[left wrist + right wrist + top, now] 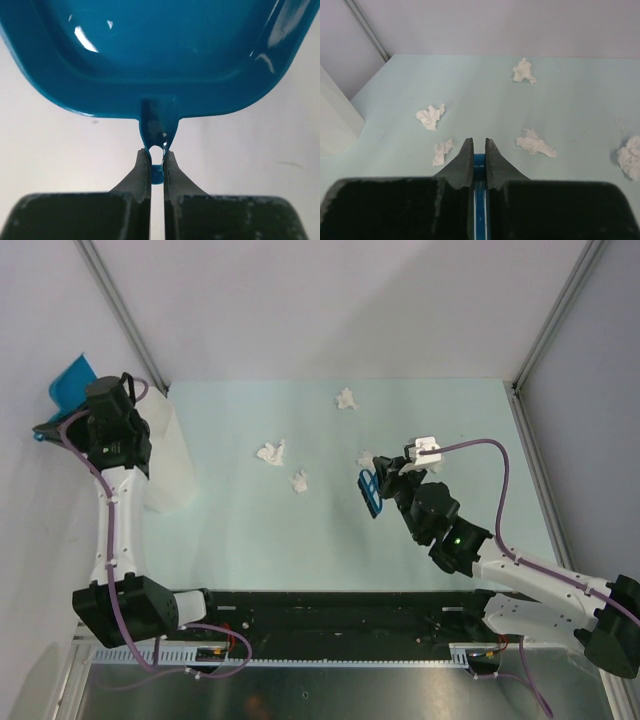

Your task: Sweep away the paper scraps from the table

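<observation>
Several crumpled white paper scraps lie on the mint-green table: one at the back, two in the middle, and one just beyond my right gripper. The right wrist view shows them ahead, plus one at the right edge. My right gripper is shut on a blue brush. My left gripper is shut on the handle of a blue dustpan, held beyond the table's left edge.
A tall white bin stands at the table's left edge beside my left arm; it also shows in the right wrist view. Grey walls and metal frame rails border the table. A black rail runs along the near edge.
</observation>
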You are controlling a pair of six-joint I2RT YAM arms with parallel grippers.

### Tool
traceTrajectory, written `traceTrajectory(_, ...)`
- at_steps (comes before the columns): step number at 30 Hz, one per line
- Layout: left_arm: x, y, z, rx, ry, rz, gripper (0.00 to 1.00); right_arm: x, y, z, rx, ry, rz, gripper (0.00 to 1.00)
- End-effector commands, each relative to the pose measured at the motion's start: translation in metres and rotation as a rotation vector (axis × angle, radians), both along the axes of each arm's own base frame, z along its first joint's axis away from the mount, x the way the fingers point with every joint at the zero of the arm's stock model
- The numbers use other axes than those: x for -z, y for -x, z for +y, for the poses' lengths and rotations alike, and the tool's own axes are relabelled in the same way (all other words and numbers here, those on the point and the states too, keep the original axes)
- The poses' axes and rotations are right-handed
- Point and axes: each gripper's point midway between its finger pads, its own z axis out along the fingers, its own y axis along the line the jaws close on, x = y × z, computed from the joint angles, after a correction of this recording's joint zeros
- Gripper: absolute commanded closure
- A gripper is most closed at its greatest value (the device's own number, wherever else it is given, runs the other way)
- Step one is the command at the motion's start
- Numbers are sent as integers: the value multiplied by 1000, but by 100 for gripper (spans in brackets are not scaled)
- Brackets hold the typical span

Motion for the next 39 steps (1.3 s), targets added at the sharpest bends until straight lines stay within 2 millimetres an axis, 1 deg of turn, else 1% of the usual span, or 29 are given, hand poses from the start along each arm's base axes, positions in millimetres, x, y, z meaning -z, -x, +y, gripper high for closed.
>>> traceTrajectory(1, -80, 26, -3, -90, -237, -171, 100, -17, 3, 3, -22, -35, -50, 100)
traceTrajectory(2, -71, 24, -4, -78, -261, -138, 100, -17, 3, 4, -25, -35, -51, 100)
traceTrajectory(6, -83, 23, -9, -43, -278, -211, 100, -20, -2, 2, -12, -24, -74, 100)
traceTrajectory(8, -101, 18, -18, 25, -263, -343, 100, -23, -17, -11, 27, -2, -84, 100)
traceTrajectory(9, -101, 12, -25, 75, -232, -338, 100, -21, -24, -17, 41, 18, -83, 100)
traceTrajectory(10, -100, 6, -30, 115, -164, -429, 100, -15, -35, -23, 66, 62, -76, 100)
traceTrajectory(11, -112, 3, -36, 158, -144, -480, 100, -15, -52, -40, 123, 86, -72, 100)
traceTrajectory(12, -115, 0, -43, 195, -121, -529, 100, -12, -63, -51, 163, 114, -69, 100)
traceTrajectory(13, -119, -1, -49, 222, -110, -561, 100, 1, -77, -57, 187, 194, -58, 100)
traceTrajectory(14, -121, -8, -55, 268, -95, -584, 100, -5, -94, -77, 247, 200, -91, 100)
traceTrajectory(15, -121, -12, -64, 306, -60, -623, 100, -5, -104, -87, 278, 222, -106, 100)
traceTrajectory(16, -119, -14, -70, 327, -43, -629, 100, 7, -119, -94, 302, 262, -94, 100)
traceTrajectory(17, -119, -18, -76, 358, -23, -638, 100, -10, -136, -120, 365, 249, -134, 100)
traceTrajectory(19, -116, -28, -93, 421, 43, -688, 100, -9, -156, -143, 422, 287, -121, 100)
traceTrajectory(20, -110, -35, -105, 463, 82, -669, 100, 0, -169, -163, 460, 345, -89, 100)
traceTrajectory(21, -105, -39, -112, 478, 127, -690, 100, -10, -178, -172, 480, 360, -100, 100)
traceTrajectory(22, -99, -44, -118, 489, 149, -678, 100, -10, -185, -177, 479, 393, -106, 100)
traceTrajectory(23, -91, -51, -133, 525, 176, -654, 100, 8, -197, -184, 482, 481, -78, 100)
traceTrajectory(24, -86, -55, -141, 536, 205, -658, 100, 7, -206, -197, 504, 529, -82, 100)
traceTrajectory(26, -69, -67, -166, 596, 262, -604, 100, 29, -220, -209, 515, 693, -43, 100)
traceTrajectory(27, -61, -72, -177, 617, 318, -608, 100, 58, -232, -214, 503, 767, 14, 100)
traceTrajectory(28, -57, -77, -187, 643, 357, -596, 100, 66, -238, -212, 486, 814, 25, 100)
traceTrajectory(29, -38, -83, -201, 658, 421, -545, 100, 79, -243, -212, 470, 866, 42, 100)
traceTrajectory(30, -29, -86, -209, 676, 456, -523, 100, 107, -248, -211, 429, 940, 83, 100)
traceTrajectory(33, 15, -98, -234, 715, 594, -421, 100, 146, -247, -186, 308, 952, 144, 100)
traceTrajectory(34, 34, -100, -242, 732, 637, -365, 100, 158, -244, -169, 232, 944, 162, 100)
traceTrajectory(36, 57, -103, -252, 731, 708, -331, 100, 164, -239, -146, 159, 896, 164, 100)
traceTrajectory(37, 72, -103, -259, 742, 749, -288, 100, 170, -233, -119, 57, 885, 156, 100)
traceTrajectory(39, 87, -102, -263, 730, 790, -266, 100, 172, -223, -90, -51, 868, 142, 100)
